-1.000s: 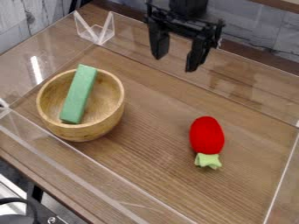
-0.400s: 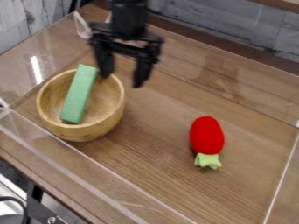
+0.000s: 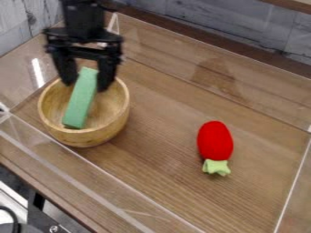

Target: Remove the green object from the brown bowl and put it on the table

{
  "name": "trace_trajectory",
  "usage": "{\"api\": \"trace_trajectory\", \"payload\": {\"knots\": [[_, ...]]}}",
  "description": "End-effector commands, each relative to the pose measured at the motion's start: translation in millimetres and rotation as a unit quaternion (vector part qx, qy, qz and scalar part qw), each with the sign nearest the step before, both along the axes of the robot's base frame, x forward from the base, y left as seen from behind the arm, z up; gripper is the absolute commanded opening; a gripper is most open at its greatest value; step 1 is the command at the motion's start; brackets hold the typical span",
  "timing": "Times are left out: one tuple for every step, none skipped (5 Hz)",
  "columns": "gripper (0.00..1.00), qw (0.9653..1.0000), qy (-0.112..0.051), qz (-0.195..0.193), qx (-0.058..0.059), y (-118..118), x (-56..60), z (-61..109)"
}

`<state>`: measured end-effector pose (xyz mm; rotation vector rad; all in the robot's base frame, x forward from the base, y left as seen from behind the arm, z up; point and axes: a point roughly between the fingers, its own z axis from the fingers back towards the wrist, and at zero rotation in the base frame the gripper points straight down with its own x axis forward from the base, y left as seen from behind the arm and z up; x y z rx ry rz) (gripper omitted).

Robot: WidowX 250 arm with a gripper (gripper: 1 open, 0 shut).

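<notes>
The green object [image 3: 83, 102] is a flat green block leaning inside the brown bowl [image 3: 112, 125], one end down in the bowl and the other propped on its far rim. My black gripper [image 3: 86, 73] hangs open, pointing down, directly above the block's upper end, with one finger on each side of it. Nothing is held between the fingers. The table [image 3: 195, 100] is a brown wood-grain top under the bowl.
A red strawberry-like toy [image 3: 215, 144] with a small green stem lies on the right part of the table. Low clear acrylic walls [image 3: 134, 205] edge the tabletop on all sides.
My gripper has travelled from the back centre leftward and toward the front, arriving over the bowl, and its fingers have rotated somewhat. The block, bowl and red toy stayed put.
</notes>
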<state>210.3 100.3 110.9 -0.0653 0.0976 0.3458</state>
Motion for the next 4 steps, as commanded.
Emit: {"api": "trace_trajectory", "payload": {"knots": [[1.00,0.9975,-0.017,0.068,0.005,14.1,7.2,8.3],[1.00,0.9986,-0.014,0.051,0.005,21.5,2.9,-3.9],[1.00,0.9995,-0.011,0.029,0.002,26.1,-1.3,-14.4],[1.00,0.9989,-0.012,0.046,-0.004,22.9,-3.6,-25.9]]}}
